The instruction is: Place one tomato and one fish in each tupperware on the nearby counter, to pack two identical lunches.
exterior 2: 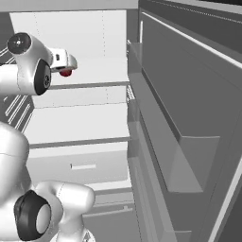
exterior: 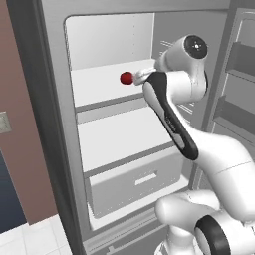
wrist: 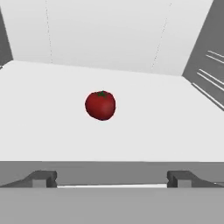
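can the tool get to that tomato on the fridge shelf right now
Probably yes. The tool is open and aimed at the tomato, which sits alone on the bare white shelf with nothing between them.

txt: none legible | labels/brands: none | nums/signs: none
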Available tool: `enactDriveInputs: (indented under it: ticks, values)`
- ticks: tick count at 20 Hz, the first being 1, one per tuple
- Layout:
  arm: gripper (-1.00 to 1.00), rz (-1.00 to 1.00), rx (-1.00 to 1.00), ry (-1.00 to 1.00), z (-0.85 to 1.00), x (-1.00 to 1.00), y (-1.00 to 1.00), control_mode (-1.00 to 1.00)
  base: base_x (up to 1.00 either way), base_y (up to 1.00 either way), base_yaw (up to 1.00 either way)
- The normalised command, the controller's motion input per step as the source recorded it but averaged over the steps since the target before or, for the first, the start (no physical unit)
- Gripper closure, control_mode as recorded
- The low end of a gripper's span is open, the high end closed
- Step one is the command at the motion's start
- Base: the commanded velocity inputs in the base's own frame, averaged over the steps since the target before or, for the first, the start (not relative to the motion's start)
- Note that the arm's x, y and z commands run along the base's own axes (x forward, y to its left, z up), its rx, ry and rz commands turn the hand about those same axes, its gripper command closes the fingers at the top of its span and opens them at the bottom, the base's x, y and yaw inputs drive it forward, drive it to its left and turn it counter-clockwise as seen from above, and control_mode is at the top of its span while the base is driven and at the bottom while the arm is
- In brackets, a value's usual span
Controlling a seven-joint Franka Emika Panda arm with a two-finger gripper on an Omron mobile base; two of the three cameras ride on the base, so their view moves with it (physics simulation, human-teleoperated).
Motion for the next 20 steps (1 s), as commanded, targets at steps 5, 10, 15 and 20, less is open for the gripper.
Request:
enactDriveInputs:
  ticks: [5,10,15,20]
  values:
    - [-1.00,0.00,0.04,0.07,0.00,0.99,0.09,-1.00,0.00,0.00,0.00]
    - [-1.00,0.00,0.00,0.06,-0.10,0.57,0.37,-1.00,0.00,0.00,0.00]
    - [-1.00,0.00,0.00,0.00,-0.06,0.02,0.12,-1.00,0.00,0.00,0.00]
    - [-1.00,0.00,-0.02,0.00,-0.41,0.04,0.00,-1.00,0.00,0.00,0.00]
